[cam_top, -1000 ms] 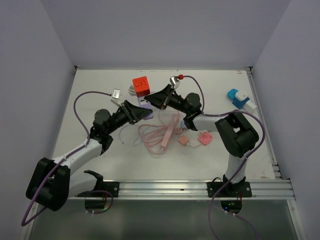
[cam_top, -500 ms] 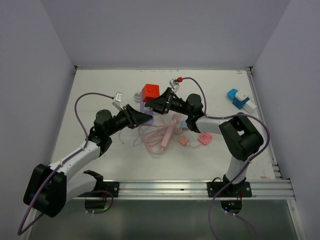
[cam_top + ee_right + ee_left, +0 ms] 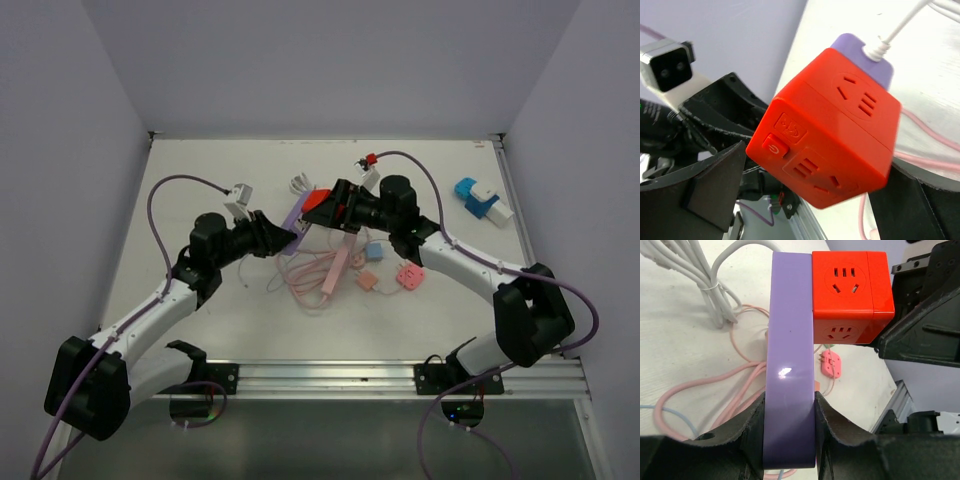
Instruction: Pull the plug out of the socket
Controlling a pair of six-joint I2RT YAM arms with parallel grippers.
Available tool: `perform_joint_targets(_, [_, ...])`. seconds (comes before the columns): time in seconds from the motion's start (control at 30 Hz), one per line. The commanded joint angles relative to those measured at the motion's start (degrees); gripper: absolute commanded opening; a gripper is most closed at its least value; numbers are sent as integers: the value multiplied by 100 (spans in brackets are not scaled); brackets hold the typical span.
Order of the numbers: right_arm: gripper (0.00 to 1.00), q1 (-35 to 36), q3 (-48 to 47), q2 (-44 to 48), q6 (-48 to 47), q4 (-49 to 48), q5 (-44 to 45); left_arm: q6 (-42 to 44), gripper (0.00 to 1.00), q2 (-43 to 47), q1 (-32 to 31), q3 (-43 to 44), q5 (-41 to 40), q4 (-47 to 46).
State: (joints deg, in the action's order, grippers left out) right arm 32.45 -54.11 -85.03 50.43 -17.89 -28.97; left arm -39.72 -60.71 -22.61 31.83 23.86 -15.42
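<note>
A red cube plug (image 3: 318, 200) hangs above the table's middle with a flat purple socket (image 3: 292, 218) seated against one face. My left gripper (image 3: 283, 232) is shut on the purple socket (image 3: 789, 365), its pads pressed to both flat edges, the red plug (image 3: 847, 290) beyond its tips. My right gripper (image 3: 328, 208) stands open around the red plug (image 3: 830, 140), a finger on each side, with a gap showing on the left side. The purple socket (image 3: 865, 50) and its white cord sit behind the cube in the right wrist view.
A white cable bundle (image 3: 300, 184) lies behind the cube. A pink cable (image 3: 320, 270) coils on the table below. Small pink adapters (image 3: 409, 275) and a blue one (image 3: 372, 250) lie to the right. A blue-and-white block (image 3: 480, 198) sits far right.
My right gripper went from shut to wide open and now straddles the red plug. The socket and plug shifted right and toward me; the right arm swung out.
</note>
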Motion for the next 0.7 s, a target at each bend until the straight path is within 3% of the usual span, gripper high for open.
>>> perform_joint_targets(0.0, [99, -28, -346, 154, -316, 1103, 576, 474, 0, 165, -24, 332, -92, -198])
perform_joint_targets(0.23, [99, -28, -399, 224, 536, 1507, 937, 887, 0, 147, -270, 446, -469, 21])
perform_joint_targets(0.67, [98, -28, -364, 356, 1557, 1173, 1368, 1345, 0, 68, -929, 473, -1269, 153])
